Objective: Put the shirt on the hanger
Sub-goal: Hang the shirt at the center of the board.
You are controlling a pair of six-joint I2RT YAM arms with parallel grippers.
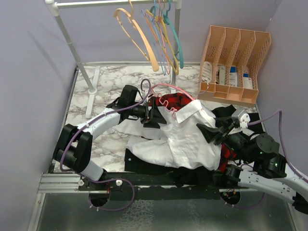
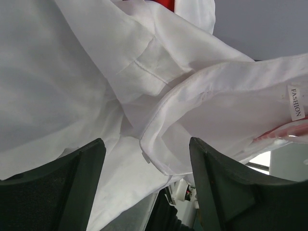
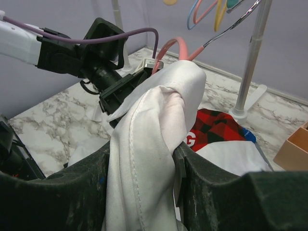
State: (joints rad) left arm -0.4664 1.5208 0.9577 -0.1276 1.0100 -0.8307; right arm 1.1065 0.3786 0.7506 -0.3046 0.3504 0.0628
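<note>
The white shirt (image 1: 185, 137) lay bunched in the middle of the marble table (image 1: 103, 94). Its long axis ran roughly far to near, with the collar at the far end. One fold was lifted up over the pink hanger (image 1: 168, 86). The hanger's visible arm ran left to right along the shirt's far edge. In the right wrist view its thin metal hook (image 3: 226, 29) pointed up and away. A small white tag (image 2: 296, 102) inside the collar read "FASHION".

The right claw (image 3: 147, 187) was clamped on a thick twist of the shirt's fabric. The left claw (image 2: 147, 144) sat at the far left of the shirt by the collar, its fingers (image 2: 62, 192) spread wide apart, with cloth lying beyond them.

A red-and-black plaid shirt (image 1: 173, 101) showed beneath the collar. A black garment (image 1: 144, 163) lay under the near edge. At the far right stood a peach file organiser (image 1: 236, 62).
</note>
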